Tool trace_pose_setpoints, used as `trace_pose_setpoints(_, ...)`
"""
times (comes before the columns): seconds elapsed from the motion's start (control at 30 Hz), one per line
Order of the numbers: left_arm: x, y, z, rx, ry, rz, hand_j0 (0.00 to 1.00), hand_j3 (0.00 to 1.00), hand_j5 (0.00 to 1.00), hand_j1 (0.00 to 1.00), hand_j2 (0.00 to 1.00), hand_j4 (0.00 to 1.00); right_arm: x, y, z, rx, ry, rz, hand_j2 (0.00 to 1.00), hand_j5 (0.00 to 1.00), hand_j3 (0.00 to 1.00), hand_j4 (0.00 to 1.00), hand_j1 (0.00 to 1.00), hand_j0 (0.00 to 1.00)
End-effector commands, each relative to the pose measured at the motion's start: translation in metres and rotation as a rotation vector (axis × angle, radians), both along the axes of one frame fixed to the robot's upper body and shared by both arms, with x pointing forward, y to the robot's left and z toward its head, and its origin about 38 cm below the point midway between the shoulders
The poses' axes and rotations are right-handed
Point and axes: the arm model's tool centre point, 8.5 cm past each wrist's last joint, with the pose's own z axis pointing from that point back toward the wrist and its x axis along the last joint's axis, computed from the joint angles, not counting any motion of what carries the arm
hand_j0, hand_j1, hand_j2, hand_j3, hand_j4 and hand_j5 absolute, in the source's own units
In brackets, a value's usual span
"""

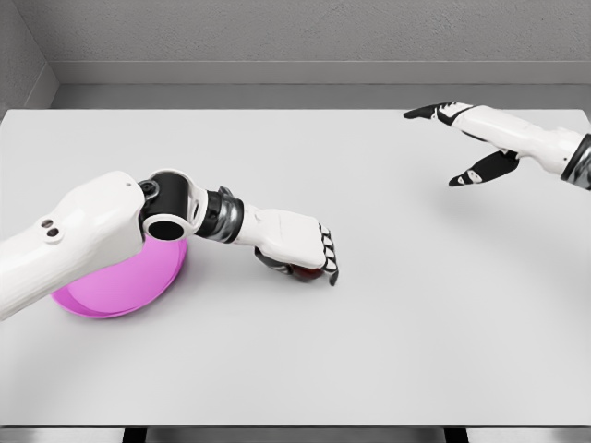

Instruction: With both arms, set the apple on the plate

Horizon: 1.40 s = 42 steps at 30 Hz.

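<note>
left hand (297,247) seemingly gripping apple (300,270) | plate (125,281) beside

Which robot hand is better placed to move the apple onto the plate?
Left. The left robot hand covers the apple beside the pink plate; the right robot hand hovers open, far away.

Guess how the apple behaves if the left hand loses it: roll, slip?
The apple looks round, so it would likely roll on the flat table. Its dark skin seems smooth, so perhaps slippery. The left hand covers most of it; firmness can't be judged.
</note>
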Motion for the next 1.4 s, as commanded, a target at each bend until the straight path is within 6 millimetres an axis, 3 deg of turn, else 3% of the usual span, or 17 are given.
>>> trace_pose_setpoints(0.0,0.0,0.0,0.0,-0.003,0.003,0.003,0.55,0.55,0.55,0.55,0.55,0.55,0.0,-0.001,0.0,0.007,0.003,-0.002,1.0,1.0,1.0,1.0,1.0,1.0)
trace_pose_setpoints(0.33,0.0,0.0,0.005,-0.008,-0.006,-0.003,0.48,0.48,0.48,0.48,0.48,0.48,0.001,0.003,0.0,0.014,0.002,0.002,1.0,1.0,1.0,1.0,1.0,1.0)
trace_pose_setpoints(0.43,0.009,0.011,0.025,-0.012,-0.047,0.01,0.48,0.48,0.48,0.48,0.48,0.48,0.0,0.003,-0.001,0.013,0.004,0.003,1.0,1.0,1.0,1.0,1.0,1.0)
trace_pose_setpoints(0.63,0.021,0.114,0.083,-0.032,-0.144,0.187,0.44,0.44,0.44,0.44,0.44,0.44,0.0,0.003,-0.001,0.014,0.003,0.002,1.0,1.0,1.0,1.0,1.0,1.0)
trace_pose_setpoints(0.7,0.026,0.167,0.106,-0.03,-0.178,0.302,0.44,0.44,0.44,0.44,0.44,0.44,0.0,0.003,-0.001,0.014,0.003,0.002,1.0,1.0,1.0,1.0,1.0,1.0)
trace_pose_setpoints(0.73,0.025,0.192,0.113,-0.009,-0.189,0.35,0.44,0.44,0.44,0.44,0.44,0.44,0.001,0.003,0.0,0.014,0.002,0.002,1.0,1.0,1.0,1.0,1.0,1.0)
trace_pose_setpoints(0.83,0.018,0.232,0.108,0.052,-0.18,0.427,0.45,0.45,0.45,0.45,0.45,0.45,0.001,0.003,0.0,0.014,0.002,0.002,1.0,1.0,1.0,1.0,1.0,1.0)
trace_pose_setpoints(0.97,0.006,0.265,0.091,0.109,-0.137,0.491,0.46,0.46,0.46,0.46,0.46,0.46,0.001,0.003,0.0,0.014,0.002,0.002,1.0,1.0,1.0,1.0,1.0,1.0)
trace_pose_setpoints(1.07,0.004,0.266,0.086,0.113,-0.125,0.491,0.51,0.51,0.51,0.51,0.51,0.51,0.001,0.003,0.001,0.014,0.0,0.002,1.0,1.0,1.0,1.0,1.0,1.0)
trace_pose_setpoints(1.17,0.005,0.265,0.087,0.094,-0.113,0.497,0.81,0.81,0.81,0.81,0.81,0.81,0.001,0.005,-0.001,0.017,0.003,0.006,1.0,1.0,1.0,1.0,1.0,1.0)
trace_pose_setpoints(1.2,0.008,0.27,0.087,0.08,-0.099,0.52,0.96,0.96,0.96,0.96,0.96,0.96,0.001,0.005,-0.001,0.017,0.003,0.006,1.0,1.0,1.0,1.0,1.0,1.0)
trace_pose_setpoints(1.23,0.016,0.284,0.086,0.036,-0.06,0.586,1.0,1.0,1.0,1.0,1.0,1.0,0.001,0.005,-0.001,0.015,0.003,0.006,1.0,1.0,1.0,1.0,1.0,1.0)
trace_pose_setpoints(1.3,0.034,0.305,0.083,-0.016,-0.022,0.691,1.0,1.0,1.0,1.0,1.0,1.0,0.001,0.005,-0.001,0.016,0.003,0.007,1.0,1.0,1.0,1.0,1.0,1.0)
trace_pose_setpoints(1.33,0.049,0.328,0.087,-0.049,-0.027,0.789,1.0,1.0,1.0,1.0,1.0,1.0,0.001,0.005,-0.001,0.016,0.003,0.007,1.0,1.0,1.0,1.0,1.0,1.0)
trace_pose_setpoints(1.37,0.062,0.339,0.081,-0.091,-0.008,0.86,1.0,1.0,1.0,1.0,1.0,1.0,0.001,0.005,-0.001,0.016,0.003,0.007,1.0,1.0,1.0,1.0,1.0,1.0)
